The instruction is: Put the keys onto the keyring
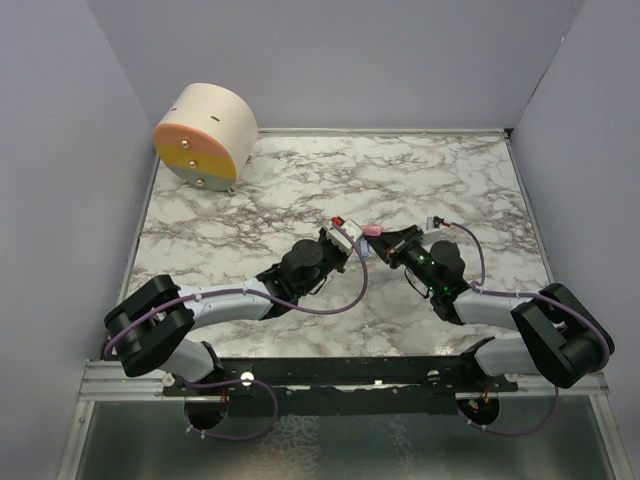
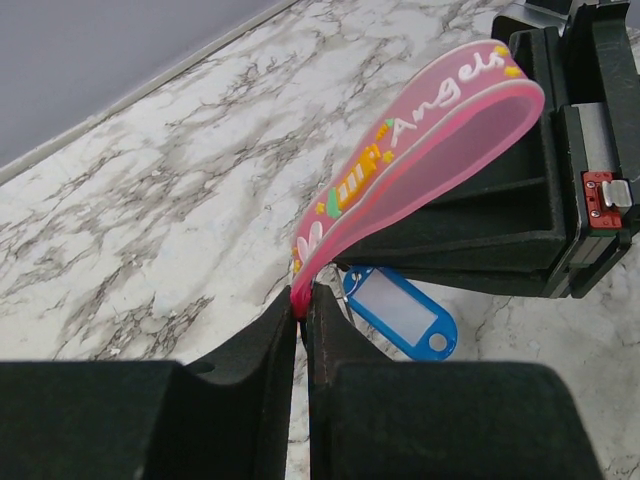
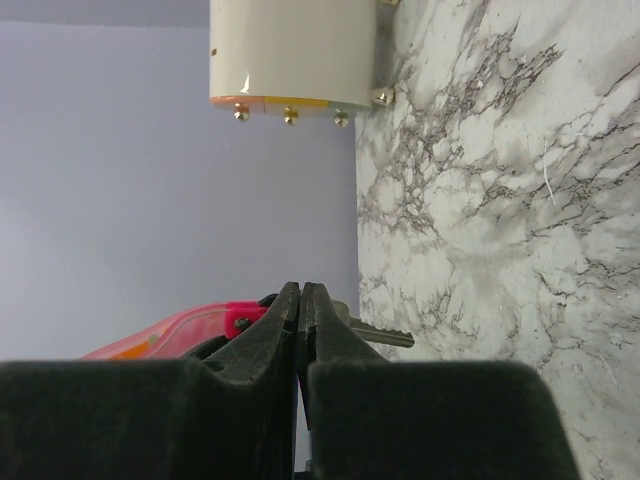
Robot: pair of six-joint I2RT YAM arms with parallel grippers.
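Observation:
The key has a grey metal blade; the keyring has a pink rubber strap [image 2: 430, 140] lettered "Angels". In the top view it shows as a pink spot [image 1: 372, 230] between both arms at mid-table. My left gripper [image 2: 302, 303] is shut on the strap's lower end. My right gripper [image 3: 300, 295] is shut on the key, with the blade sticking out on one side and the pink strap [image 3: 170, 338] on the other. The key's blue tag [image 2: 400, 312] with a white centre hangs just beside the left fingertips, under the right gripper's fingers [image 2: 470, 215]. Its thin metal ring [image 2: 344, 298] barely shows.
A cream cylinder with an orange and yellow face [image 1: 205, 135] lies at the table's far left corner, and it also appears in the right wrist view [image 3: 290, 50]. Grey walls close in the marble table [image 1: 450, 180] on three sides.

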